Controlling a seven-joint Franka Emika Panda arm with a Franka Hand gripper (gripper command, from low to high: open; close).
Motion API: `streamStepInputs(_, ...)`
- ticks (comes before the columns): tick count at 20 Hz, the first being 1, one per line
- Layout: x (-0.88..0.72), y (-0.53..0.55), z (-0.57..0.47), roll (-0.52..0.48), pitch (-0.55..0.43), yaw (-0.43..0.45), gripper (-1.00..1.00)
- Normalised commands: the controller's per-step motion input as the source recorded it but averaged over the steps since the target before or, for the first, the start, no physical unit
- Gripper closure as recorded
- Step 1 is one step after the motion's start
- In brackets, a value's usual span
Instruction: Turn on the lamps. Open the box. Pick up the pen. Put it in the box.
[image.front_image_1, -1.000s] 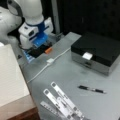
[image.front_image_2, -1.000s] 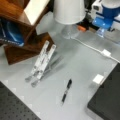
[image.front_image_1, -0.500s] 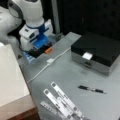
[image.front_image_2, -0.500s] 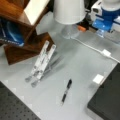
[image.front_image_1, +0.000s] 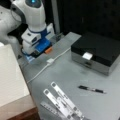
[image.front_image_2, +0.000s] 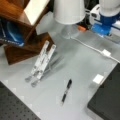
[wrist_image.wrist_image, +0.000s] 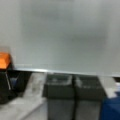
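Note:
The box (image.front_image_1: 98, 51) stands closed at a front view's right, black lid down and its pale latch (image.front_image_1: 87, 56) at the front; its corner also shows (image.front_image_2: 107, 100). The pen (image.front_image_1: 91, 89) lies on the grey table in front of the box, untouched, and shows in both front views (image.front_image_2: 66, 91). A white lamp (image.front_image_2: 68, 12) stands at a front view's top. My gripper (image.front_image_1: 40, 50) is low over the table's far left corner beside an orange button (image.front_image_1: 48, 50), far from box and pen. In the wrist view its dark fingers (wrist_image.wrist_image: 60, 87) meet, shut on nothing, with the orange button (wrist_image.wrist_image: 4, 61) at the left.
A white cable with an inline switch (image.front_image_1: 50, 60) runs across the table from the lamp towards the box. White flat strips (image.front_image_1: 62, 102) lie near the front edge. Something large and pale shows at a front view's left. A wooden stand (image.front_image_2: 22, 32) is beside the lamp.

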Motion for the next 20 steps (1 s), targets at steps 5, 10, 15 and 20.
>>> streamStepInputs(5, -0.57, 0.04, -0.61, 0.166, -0.456, -0.007, 1.00)
streamStepInputs(10, -0.66, 0.07, -0.57, 0.159, -0.500, -0.032, 1.00)
streamStepInputs(15, -0.80, 0.12, -0.49, 0.155, -0.525, -0.059, 1.00)
streamStepInputs(20, -0.89, 0.12, -0.45, 0.124, -0.559, -0.062, 1.00)
